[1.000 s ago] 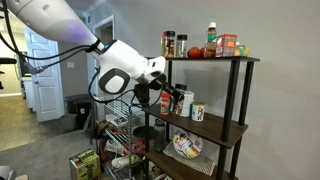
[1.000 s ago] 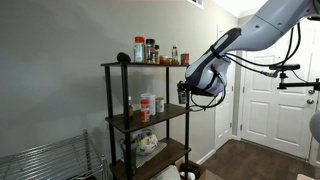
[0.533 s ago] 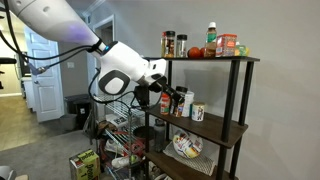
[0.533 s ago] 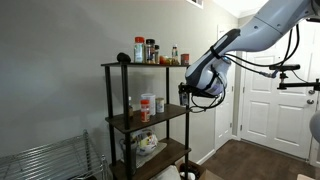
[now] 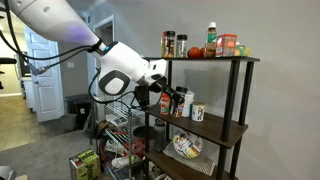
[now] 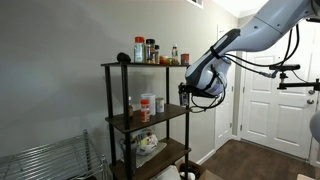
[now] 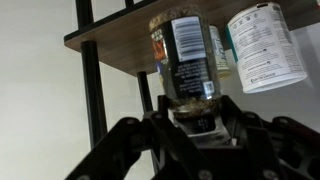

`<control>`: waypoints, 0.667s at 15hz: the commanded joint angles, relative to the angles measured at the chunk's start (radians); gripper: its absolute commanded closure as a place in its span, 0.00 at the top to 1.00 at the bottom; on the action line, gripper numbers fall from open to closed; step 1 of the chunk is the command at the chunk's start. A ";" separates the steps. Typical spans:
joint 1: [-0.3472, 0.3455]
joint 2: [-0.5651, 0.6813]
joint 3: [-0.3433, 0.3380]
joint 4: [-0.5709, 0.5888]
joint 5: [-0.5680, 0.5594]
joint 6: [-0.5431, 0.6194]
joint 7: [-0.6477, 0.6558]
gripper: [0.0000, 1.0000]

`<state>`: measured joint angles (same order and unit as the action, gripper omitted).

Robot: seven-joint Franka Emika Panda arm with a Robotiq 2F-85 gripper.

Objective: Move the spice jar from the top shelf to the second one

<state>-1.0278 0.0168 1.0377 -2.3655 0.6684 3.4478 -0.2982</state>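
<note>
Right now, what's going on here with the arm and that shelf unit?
The Franka arm's gripper is shut on a spice jar and holds it at the edge of the second shelf, beside a white can. Other jars stand on the top shelf. Whether the held jar already rests on the board cannot be told.
</note>
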 commanded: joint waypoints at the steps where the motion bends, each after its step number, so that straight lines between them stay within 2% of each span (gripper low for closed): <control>1: 0.000 0.000 0.000 0.000 0.000 0.000 0.000 0.54; 2: 0.000 0.000 0.000 0.000 0.000 0.000 0.000 0.54; 3: 0.001 0.007 -0.004 0.004 0.011 0.003 -0.008 0.29; 7: 0.015 0.008 -0.024 -0.002 0.066 -0.023 -0.027 0.29; 10: 0.043 0.031 -0.039 -0.004 0.145 0.018 -0.030 0.29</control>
<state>-1.0201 0.0309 1.0178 -2.3728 0.7283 3.4402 -0.2982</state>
